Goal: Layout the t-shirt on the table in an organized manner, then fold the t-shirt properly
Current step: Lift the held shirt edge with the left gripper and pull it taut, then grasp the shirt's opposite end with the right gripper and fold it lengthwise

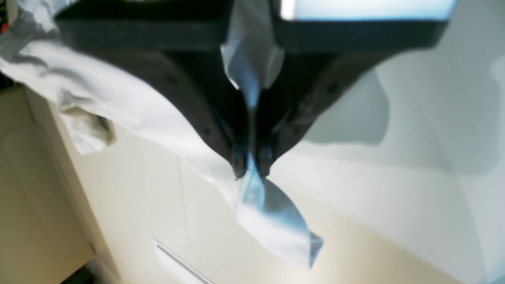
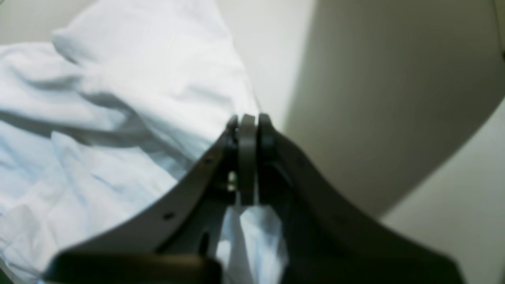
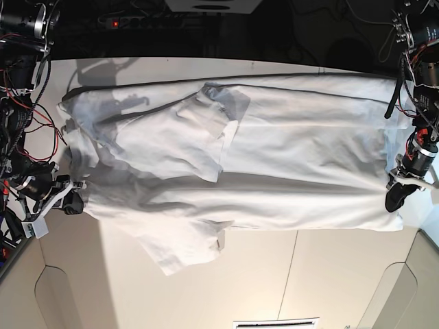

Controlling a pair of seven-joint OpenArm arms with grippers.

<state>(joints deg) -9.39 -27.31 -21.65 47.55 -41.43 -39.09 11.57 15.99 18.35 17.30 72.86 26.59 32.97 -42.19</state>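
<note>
Both claws clamped on t-shirt [image 3: 274, 171] edges: left claw [image 1: 251, 167], right claw [image 2: 247, 126]; plain, unlabelled

a power strip [image 3: 127, 22] with a red indicator light sits in the dark area beyond the far table edge.

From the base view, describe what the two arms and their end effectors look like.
Both arms are dark, mostly black frames with exposed red and black cables running along them. The left end effector is black under a black-and-silver wrist. The right end effector is black beside white bracket parts. Up close, the fingers are dark, tapered, with small round screw holes.
</note>
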